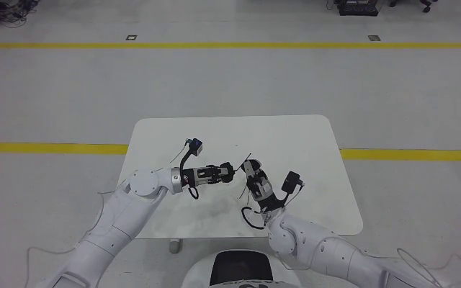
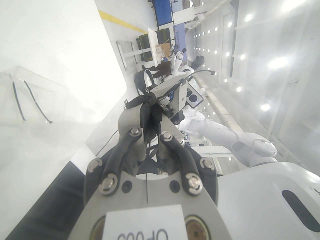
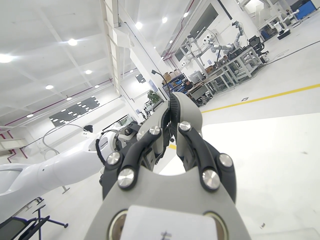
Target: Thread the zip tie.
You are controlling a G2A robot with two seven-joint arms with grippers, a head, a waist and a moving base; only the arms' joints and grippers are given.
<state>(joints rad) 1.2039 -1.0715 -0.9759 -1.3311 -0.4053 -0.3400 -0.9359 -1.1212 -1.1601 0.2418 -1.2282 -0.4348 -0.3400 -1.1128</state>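
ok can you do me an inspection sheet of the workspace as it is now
surface: white table, bare where visible
job's things: black zip tie held above the table, its head end sticking out past the right gripper; two spare zip ties lying in a clear tray
clutter: nothing seen
grippers: left gripper shut, black strap at its tips; right gripper shut on the zip tie; the two tips are close together over the table's near half
cables: black cable looped at the right wrist
surroundings: yellow floor lines; workbenches in the hall behind
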